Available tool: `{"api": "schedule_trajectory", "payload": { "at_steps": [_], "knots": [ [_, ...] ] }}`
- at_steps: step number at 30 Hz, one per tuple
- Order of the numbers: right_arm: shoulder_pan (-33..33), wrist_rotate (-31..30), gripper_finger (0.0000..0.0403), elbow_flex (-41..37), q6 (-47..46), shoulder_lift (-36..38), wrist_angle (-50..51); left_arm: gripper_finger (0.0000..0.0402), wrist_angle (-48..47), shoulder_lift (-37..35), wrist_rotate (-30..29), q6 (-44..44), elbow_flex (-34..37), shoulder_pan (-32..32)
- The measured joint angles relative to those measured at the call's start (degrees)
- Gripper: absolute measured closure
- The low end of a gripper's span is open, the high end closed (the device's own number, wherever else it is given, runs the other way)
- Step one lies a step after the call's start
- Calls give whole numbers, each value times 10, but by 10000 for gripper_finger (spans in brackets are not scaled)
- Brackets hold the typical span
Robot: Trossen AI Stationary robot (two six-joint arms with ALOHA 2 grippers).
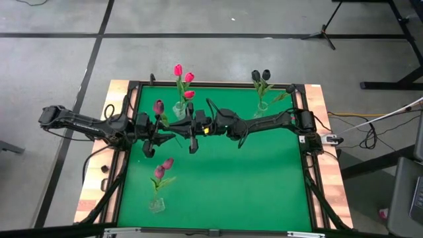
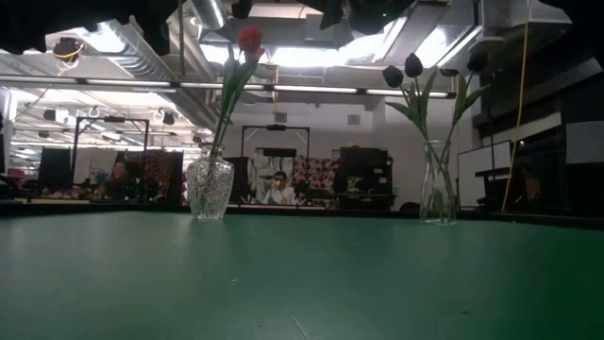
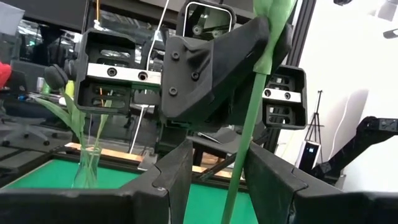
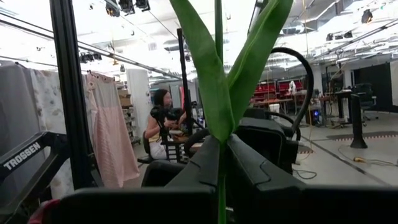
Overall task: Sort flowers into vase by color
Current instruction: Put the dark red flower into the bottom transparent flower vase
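Note:
A flower with a dusky maroon head stands upright in the air over the green mat's left half. My right gripper reaches in from the right and is shut on its green stem. My left gripper faces it from the left and is open. The lower stem runs through the left gripper's gap, nearer one finger. Whether the stem touches that finger, I cannot tell. Pink-red flowers stand in a glass vase. Near-black flowers stand in another vase. Maroon-pink flowers stand in a third vase. My right gripper pinches the flower's stem between its two fingers, just below where the leaves fork. The fingers come about level from the table's right and lie across the stem. The flower is upright and lifted clear, with its lower stem hanging below the fingers.
The pink-red vase is at the far edge, just behind the two grippers. The near-black vase is at the far right and the maroon-pink vase at the near left. A black frame borders the mat. People sit in the room beyond the table.

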State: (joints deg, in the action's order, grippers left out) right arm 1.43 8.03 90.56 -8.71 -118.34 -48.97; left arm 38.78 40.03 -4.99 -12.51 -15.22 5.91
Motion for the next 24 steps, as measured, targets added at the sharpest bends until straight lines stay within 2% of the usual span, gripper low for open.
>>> {"api": "schedule_trajectory", "payload": {
  "at_steps": [11, 14, 19, 24],
  "knots": [
    [-1, -9, 388, 0, 0, 1, 35, 273, -33, -20, -20, -25, 0, 0],
    [-1, -10, 388, 0, 0, 1, 39, 302, -44, -33, -30, -27, 0, 0],
    [-2, -18, 388, 0, 1, 1, 42, 382, -50, -42, -29, -26, 0, 1],
    [-2, -31, 388, 0, 0, 1, 53, 391, -55, -42, -32, -23, 0, 1]
  ]
}}
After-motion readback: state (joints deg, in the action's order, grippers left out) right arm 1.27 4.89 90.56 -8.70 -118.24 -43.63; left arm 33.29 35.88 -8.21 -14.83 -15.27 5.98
